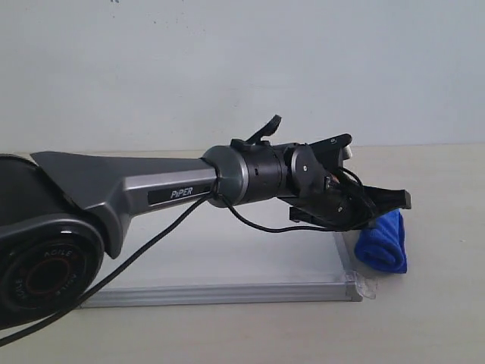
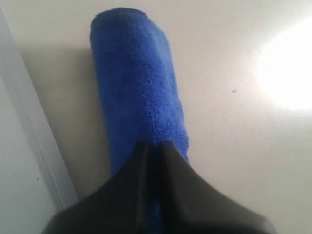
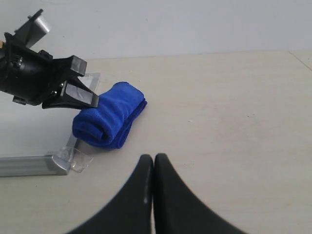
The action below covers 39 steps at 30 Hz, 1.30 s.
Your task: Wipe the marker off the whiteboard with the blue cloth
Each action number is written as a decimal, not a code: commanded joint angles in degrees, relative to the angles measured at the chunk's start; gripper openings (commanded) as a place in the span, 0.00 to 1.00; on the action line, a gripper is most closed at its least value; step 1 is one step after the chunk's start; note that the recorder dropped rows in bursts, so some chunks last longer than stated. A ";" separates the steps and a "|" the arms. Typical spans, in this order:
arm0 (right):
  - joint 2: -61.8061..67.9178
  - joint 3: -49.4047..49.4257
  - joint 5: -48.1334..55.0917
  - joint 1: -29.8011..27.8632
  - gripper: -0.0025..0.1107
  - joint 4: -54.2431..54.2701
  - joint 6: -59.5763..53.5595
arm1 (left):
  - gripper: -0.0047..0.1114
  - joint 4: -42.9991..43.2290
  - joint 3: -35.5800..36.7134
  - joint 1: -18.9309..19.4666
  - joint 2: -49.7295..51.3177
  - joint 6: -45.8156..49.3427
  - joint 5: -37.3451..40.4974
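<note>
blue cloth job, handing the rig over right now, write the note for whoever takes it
Left gripper: shut, tips over one end of the blue cloth, no grip seen.
Right gripper: shut, empty, above the table.
Cloth: rolled, on the table beside the whiteboard corner.
Done: nothing visible; marker line hidden behind the arm.
Left: open, grasp cloth, wipe.

A pale beige desk (image 1: 447,318) fills the lower half of the exterior view, its surface matte. Across the upper half stands a pale grey-blue wall (image 1: 227,61), meeting the desk along a straight horizontal line. In the left wrist view a bright glare patch (image 2: 292,73) washes out part of the desk, with a tiny dark speck (image 2: 234,90) near it.
</note>
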 commanded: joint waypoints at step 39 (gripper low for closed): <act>-0.28 -0.01 -0.26 -0.45 0.02 -0.46 -0.03 | 0.34 -12.79 11.24 0.08 -1.56 -6.22 -14.72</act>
